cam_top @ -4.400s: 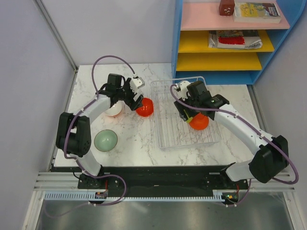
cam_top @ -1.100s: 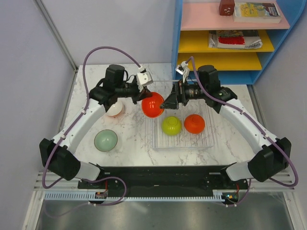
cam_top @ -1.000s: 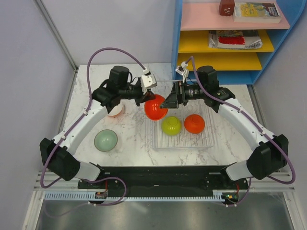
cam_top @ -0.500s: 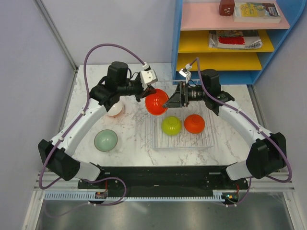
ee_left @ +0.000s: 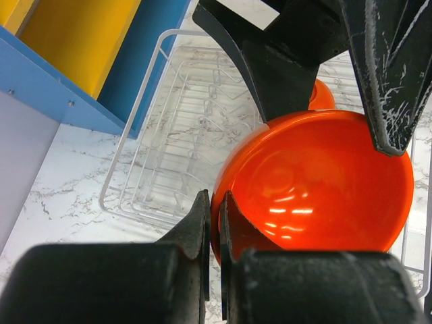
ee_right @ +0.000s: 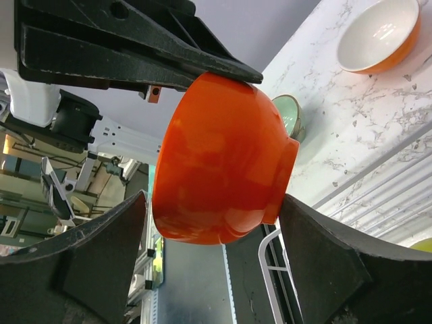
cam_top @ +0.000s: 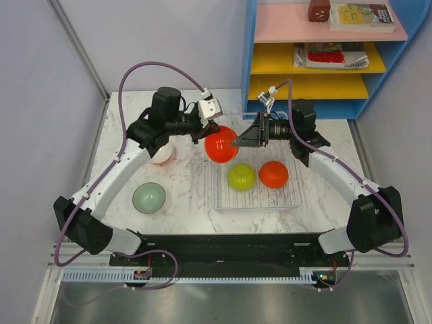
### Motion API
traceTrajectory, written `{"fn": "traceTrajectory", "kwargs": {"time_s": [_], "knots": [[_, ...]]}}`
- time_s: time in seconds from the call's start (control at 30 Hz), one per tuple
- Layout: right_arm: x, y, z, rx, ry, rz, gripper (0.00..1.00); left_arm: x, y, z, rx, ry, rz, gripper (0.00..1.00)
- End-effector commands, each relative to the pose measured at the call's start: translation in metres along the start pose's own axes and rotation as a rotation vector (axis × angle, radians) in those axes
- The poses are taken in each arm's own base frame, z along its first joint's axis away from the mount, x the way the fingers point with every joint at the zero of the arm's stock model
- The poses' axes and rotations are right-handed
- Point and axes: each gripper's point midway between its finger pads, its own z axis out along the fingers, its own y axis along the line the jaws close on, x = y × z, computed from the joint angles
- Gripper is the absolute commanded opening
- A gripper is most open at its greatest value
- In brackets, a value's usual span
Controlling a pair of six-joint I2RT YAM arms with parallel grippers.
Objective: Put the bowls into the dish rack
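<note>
An orange-red bowl [cam_top: 221, 144] hangs over the left edge of the dish rack [cam_top: 291, 197]. My left gripper [ee_left: 214, 202] is shut on its rim [ee_left: 317, 182]. My right gripper [ee_right: 212, 202] is open, one finger on each side of that bowl [ee_right: 223, 162]. The right-hand finger [ee_right: 324, 256] is at the bowl's foot, and there is a gap at the other finger. Inside the rack lie a yellow-green bowl [cam_top: 241, 177] and another orange-red bowl [cam_top: 273, 174]. On the table to the left sit a pale sage-green bowl [cam_top: 148, 198] and a bowl [cam_top: 160, 155] that is white inside.
A blue shelf unit [cam_top: 317, 54] with pink and yellow boards stands just behind the rack. The left arm [cam_top: 128, 165] arches over the bowl that is white inside [ee_right: 378, 34]. A grey wall [cam_top: 40, 135] borders the table on the left.
The left gripper has carried the orange-red bowl slightly right and up to the rack's edge. The right gripper has come around it and its jaws have widened a little.
</note>
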Motion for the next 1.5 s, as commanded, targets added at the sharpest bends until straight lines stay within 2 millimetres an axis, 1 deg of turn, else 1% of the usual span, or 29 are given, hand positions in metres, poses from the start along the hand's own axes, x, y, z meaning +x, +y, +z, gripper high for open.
{"fn": "traceTrajectory", "kwargs": {"time_s": [0.0, 0.2, 0.3, 0.4, 0.43, 0.5, 0.53, 0.6, 0.63, 0.73, 0.8, 0.83, 0.87, 0.9, 0.93, 1.0, 1.03, 1.1, 1.13, 1.17, 1.2, 1.23, 1.27, 1.3, 1.33, 1.37, 1.4, 1.43, 1.47], "knots": [[-0.006, 0.020, -0.002, -0.080, -0.020, -0.070, 0.87, -0.024, 0.000, -0.002, 0.001, -0.060, 0.013, 0.02], [-0.007, 0.020, -0.001, -0.091, -0.022, -0.061, 0.84, -0.025, 0.001, -0.001, -0.002, -0.059, 0.016, 0.02], [-0.006, 0.019, -0.002, -0.091, -0.022, -0.061, 0.79, -0.025, 0.001, -0.001, -0.002, -0.058, 0.015, 0.02], [-0.005, 0.021, -0.002, -0.101, -0.026, -0.047, 0.64, -0.025, 0.000, 0.000, 0.001, -0.058, 0.014, 0.02], [-0.006, 0.023, -0.002, -0.115, -0.034, -0.064, 0.52, -0.024, 0.000, 0.001, 0.002, -0.057, 0.016, 0.02], [-0.005, 0.024, -0.002, -0.123, -0.036, -0.045, 0.42, -0.024, -0.001, 0.003, 0.007, -0.057, 0.014, 0.02], [-0.006, 0.025, -0.002, -0.127, -0.039, -0.055, 0.34, -0.023, -0.001, 0.002, 0.005, -0.054, 0.013, 0.02], [-0.005, 0.024, -0.002, -0.127, -0.037, -0.049, 0.26, -0.024, -0.001, 0.003, 0.007, -0.056, 0.014, 0.02], [-0.006, 0.025, -0.002, -0.129, -0.038, -0.055, 0.19, -0.023, -0.001, 0.003, 0.005, -0.053, 0.013, 0.02], [-0.006, 0.025, -0.002, -0.126, -0.042, -0.053, 0.09, -0.022, -0.001, 0.004, 0.009, -0.052, 0.012, 0.02], [-0.007, 0.023, -0.002, -0.120, -0.047, -0.050, 0.06, -0.022, -0.001, 0.004, 0.004, -0.049, 0.012, 0.13], [-0.006, 0.022, -0.002, -0.114, -0.047, -0.053, 0.01, -0.020, 0.000, 0.005, 0.004, -0.046, 0.009, 0.29], [-0.006, 0.020, -0.001, -0.109, -0.044, -0.052, 0.00, -0.020, 0.000, 0.004, 0.003, -0.045, 0.009, 0.38], [-0.007, 0.020, -0.001, -0.103, -0.046, -0.056, 0.00, -0.018, 0.000, 0.005, 0.000, -0.040, 0.009, 0.46], [-0.005, 0.016, -0.001, -0.090, -0.041, -0.053, 0.00, -0.018, 0.000, 0.004, -0.003, -0.040, 0.009, 0.63], [-0.004, 0.012, -0.001, -0.066, -0.041, -0.043, 0.00, -0.016, 0.002, 0.005, -0.013, -0.032, 0.009, 0.86], [-0.004, 0.010, -0.002, -0.058, -0.043, -0.064, 0.00, -0.013, 0.004, 0.005, -0.020, -0.026, 0.009, 0.99], [0.000, 0.001, -0.002, -0.012, -0.037, -0.034, 0.00, -0.007, 0.009, 0.004, -0.038, -0.013, 0.004, 1.00], [-0.004, 0.004, -0.003, 0.003, -0.040, -0.060, 0.00, -0.002, 0.017, -0.001, -0.059, -0.007, -0.013, 1.00], [-0.005, -0.003, -0.004, 0.037, -0.041, -0.120, 0.00, 0.000, 0.022, -0.004, -0.067, -0.005, -0.024, 1.00], [0.001, -0.015, -0.007, 0.107, -0.027, -0.081, 0.00, 0.004, 0.024, -0.008, -0.066, -0.007, -0.041, 1.00], [-0.007, -0.011, -0.010, 0.134, -0.042, -0.121, 0.00, 0.013, 0.036, -0.017, -0.097, 0.004, -0.059, 1.00], [-0.006, -0.020, -0.015, 0.193, -0.027, -0.203, 0.00, 0.019, 0.040, -0.022, -0.111, 0.013, -0.070, 1.00], [0.005, -0.030, -0.022, 0.276, 0.011, -0.154, 0.00, 0.025, 0.041, -0.028, -0.118, 0.020, -0.076, 1.00], [-0.006, -0.031, -0.028, 0.354, -0.012, -0.199, 0.00, 0.038, 0.050, -0.038, -0.152, 0.044, -0.097, 1.00], [-0.006, -0.039, -0.036, 0.417, 0.007, -0.270, 0.00, 0.046, 0.052, -0.043, -0.163, 0.058, -0.105, 1.00], [0.005, -0.043, -0.045, 0.478, 0.046, -0.247, 0.00, 0.059, 0.052, -0.048, -0.171, 0.083, -0.110, 1.00], [0.000, -0.051, -0.055, 0.563, 0.044, -0.279, 0.00, 0.072, 0.057, -0.057, -0.196, 0.109, -0.125, 1.00], [0.002, -0.054, -0.062, 0.602, 0.056, -0.298, 0.00, 0.090, 0.054, -0.059, -0.199, 0.141, -0.147, 1.00]]}}
